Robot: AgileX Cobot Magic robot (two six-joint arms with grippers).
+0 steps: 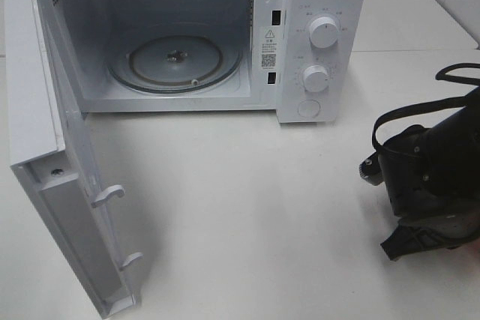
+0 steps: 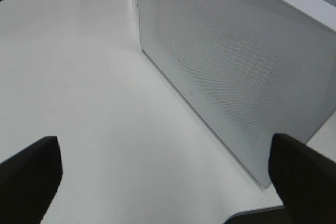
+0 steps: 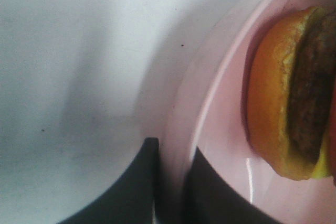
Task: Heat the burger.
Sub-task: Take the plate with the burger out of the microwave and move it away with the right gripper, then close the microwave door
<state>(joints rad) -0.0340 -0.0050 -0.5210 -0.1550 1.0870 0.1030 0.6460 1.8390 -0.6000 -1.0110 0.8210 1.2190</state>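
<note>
Right claw (image 3: 170,182) clamping pink plate (image 3: 220,77), glossy orange-brown burger (image 3: 283,93), left claw (image 2: 168,177) wide.

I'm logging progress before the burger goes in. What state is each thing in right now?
microwave door: swung fully open.
microwave cavity: holds only the glass turntable.
left gripper: open, holding nothing, beside the door.
right gripper: shut on the pink plate's rim.
pink plate: gripped at its edge.
burger: sitting on the plate.
</note>
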